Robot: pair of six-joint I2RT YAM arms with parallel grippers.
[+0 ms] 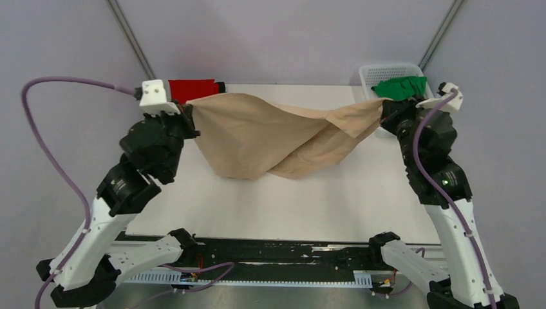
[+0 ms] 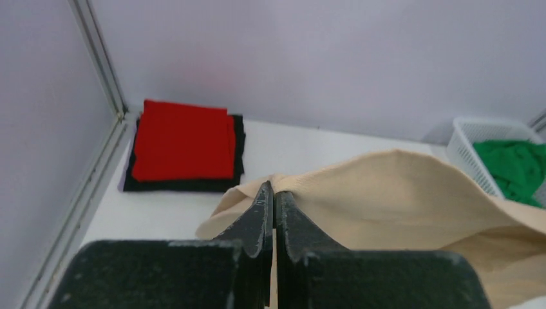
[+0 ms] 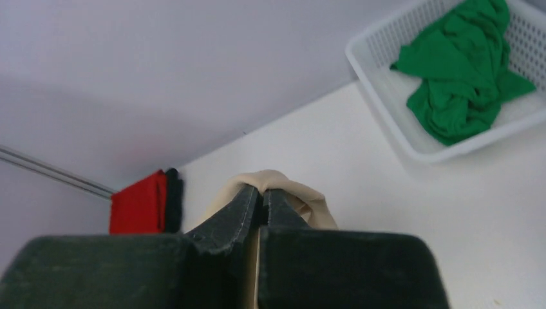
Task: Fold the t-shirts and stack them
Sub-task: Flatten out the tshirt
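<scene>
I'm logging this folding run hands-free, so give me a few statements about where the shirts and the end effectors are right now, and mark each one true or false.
1. The left end effector and the right end effector are each shut on the beige t-shirt. True.
2. The beige t-shirt lies spread flat on the table. False: it hangs between the two arms, sagging in the middle.
3. The green t-shirt is folded on the stack. False: it lies crumpled in the white basket.
4. A folded red t-shirt sits on a black t-shirt at the table's far left corner. True.
</scene>
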